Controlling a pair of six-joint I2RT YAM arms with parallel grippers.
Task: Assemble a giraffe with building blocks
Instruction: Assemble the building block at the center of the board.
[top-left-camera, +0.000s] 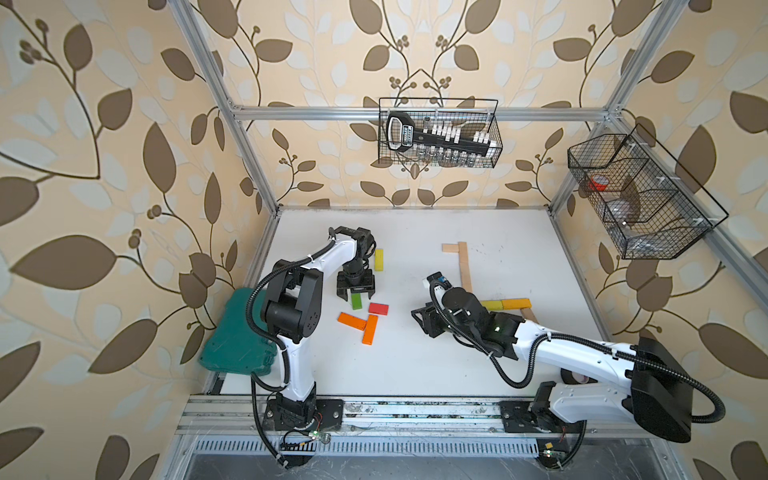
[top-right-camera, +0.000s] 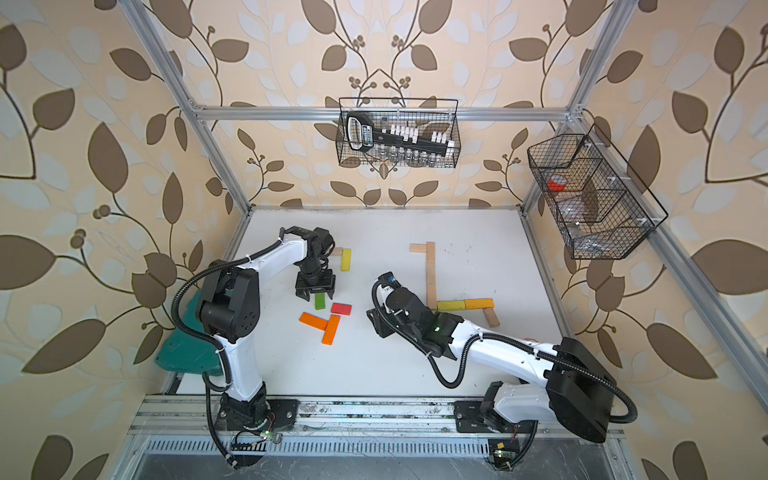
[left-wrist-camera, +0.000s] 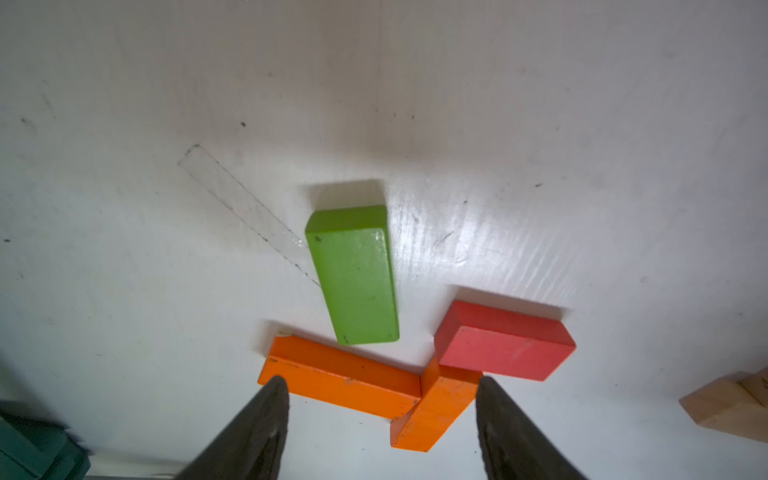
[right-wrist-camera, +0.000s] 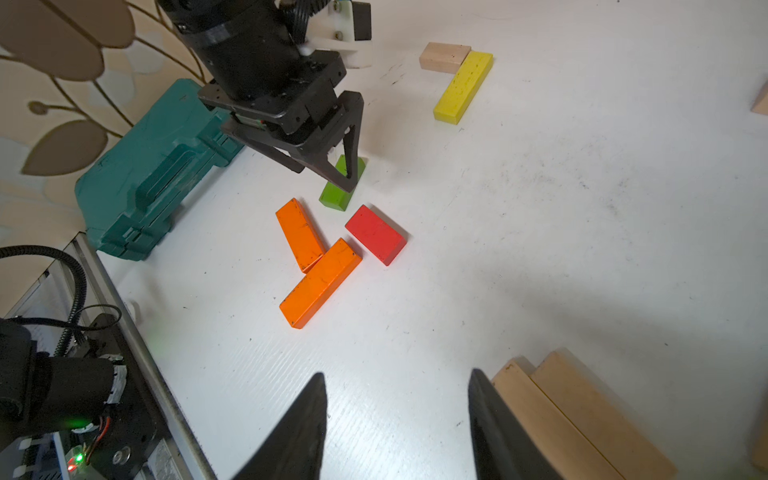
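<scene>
Looking at both top views first, Ana asks: "Where does the left claw (top-left-camera: 355, 294) stand?"

Ben: "Right over the green block (top-left-camera: 356, 302), spread, with its tips to either side of the block's far end. The red block (top-left-camera: 378, 308) lies just beside the green block, and two orange planks (top-left-camera: 352, 320) lie near it, touching each other. The started giraffe is a long pale plank (top-left-camera: 464, 266) meeting a yellow row (top-left-camera: 515, 303). It sits well apart from the green block, partly hidden under the right arm (top-left-camera: 573, 345)."

Ana: "And the left wrist view?"

Ben: "Both fingers (left-wrist-camera: 257, 424) are wide apart with nothing between them. The green block lies flat on the white bench (left-wrist-camera: 582, 124). It's short and thick, with glossy paint, crisp edges and a few dark scuffs."

Ana: "The right wrist view?"

Ben: "The right claw (right-wrist-camera: 397, 374) is spread and empty, well apart from the green block. From here one left finger stands in front of that block. I cannot tell whether it touches."

Ana: "What could go wrong?"

Ben: "I'd judge that a descent slightly off-centre puts a fingertip on the block's top, or shoves it into the red block. The slick paint could let it twist in a shallow pinch. The right arm also lies low over the yellow row, so a careless swing might scatter what's built."
</scene>
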